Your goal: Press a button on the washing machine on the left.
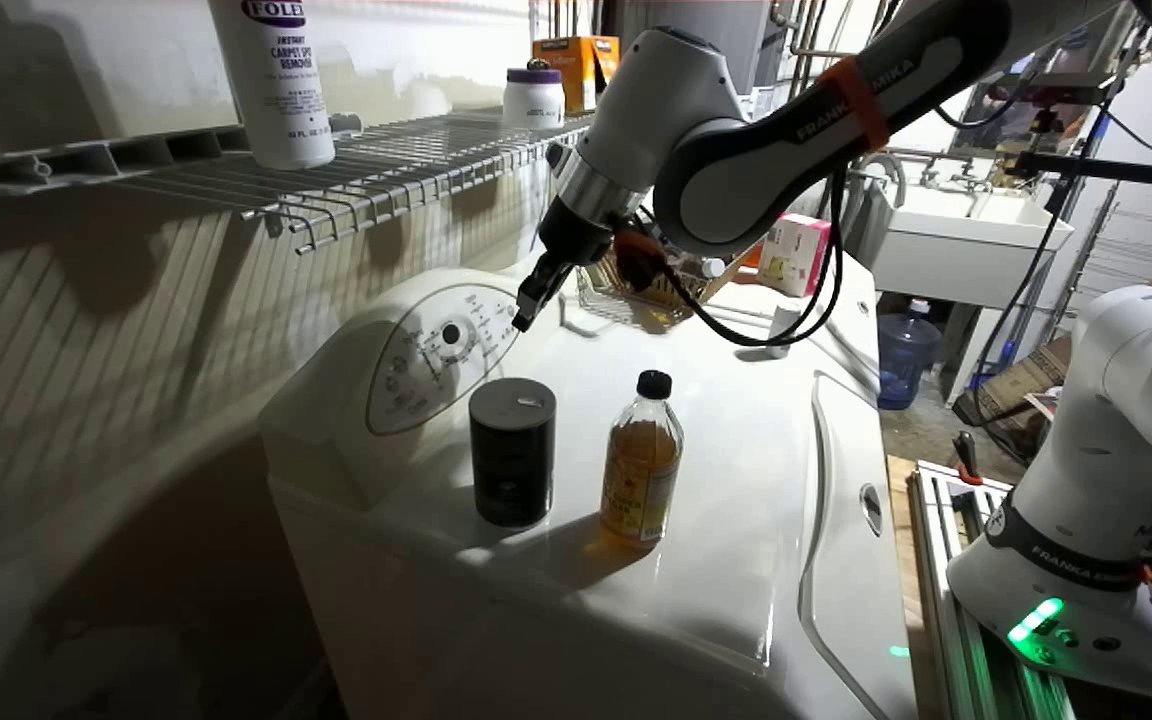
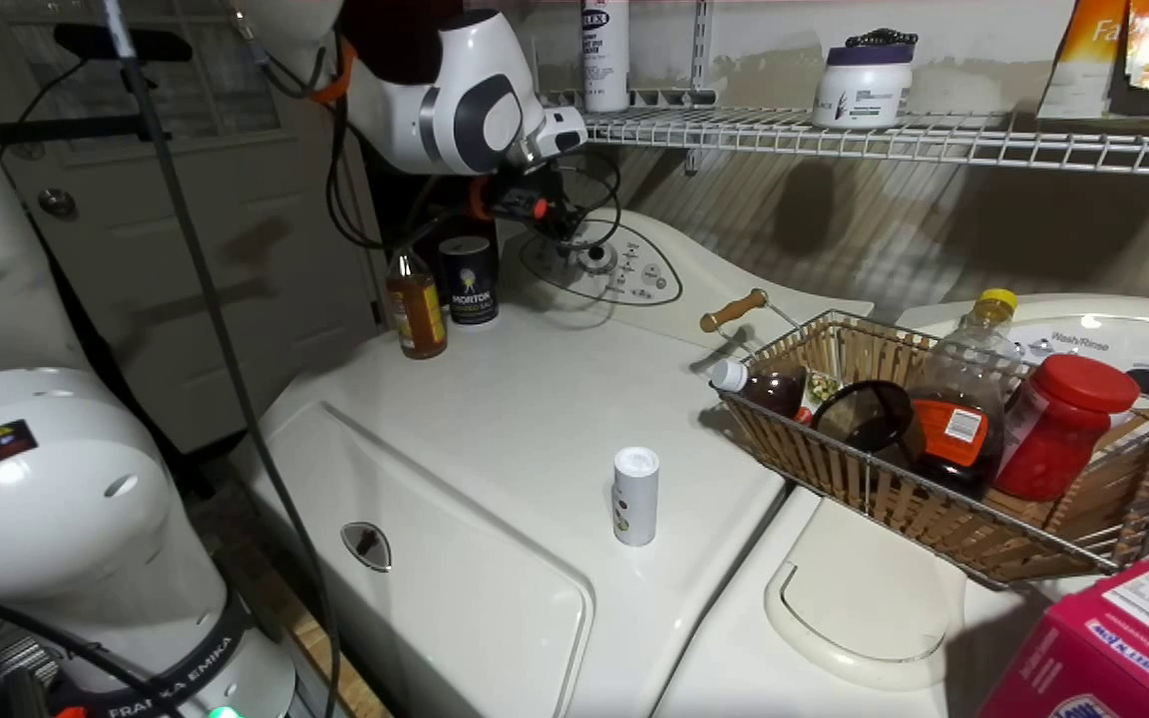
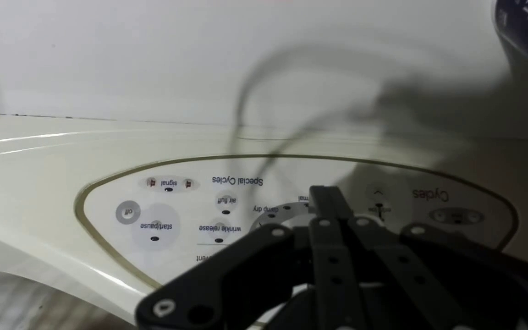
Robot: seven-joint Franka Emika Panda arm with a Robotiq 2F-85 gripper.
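The washing machine is the glossy white appliance, seen in both exterior views (image 1: 736, 440) (image 2: 525, 409). Its oval control panel (image 1: 411, 385) with a round dial (image 2: 596, 259) is at the back. In the wrist view the panel (image 3: 282, 178) is upside down, with an off button (image 3: 128, 212), start/pause (image 3: 155, 228), air fluff (image 3: 226, 201) and wrinkle release (image 3: 219, 229). My gripper (image 3: 330, 197) is shut with nothing between its fingertips and covers most of the dial there. In both exterior views the gripper (image 1: 523, 322) (image 2: 565, 234) is by the panel; contact cannot be told.
A dark salt canister (image 1: 513, 460) and an amber bottle (image 1: 642, 470) stand on the machine near the panel. A white shaker (image 2: 635, 499) stands farther along the top. A basket (image 2: 834, 469) of bottles sits to the side. A wire shelf (image 1: 416, 165) hangs above the panel.
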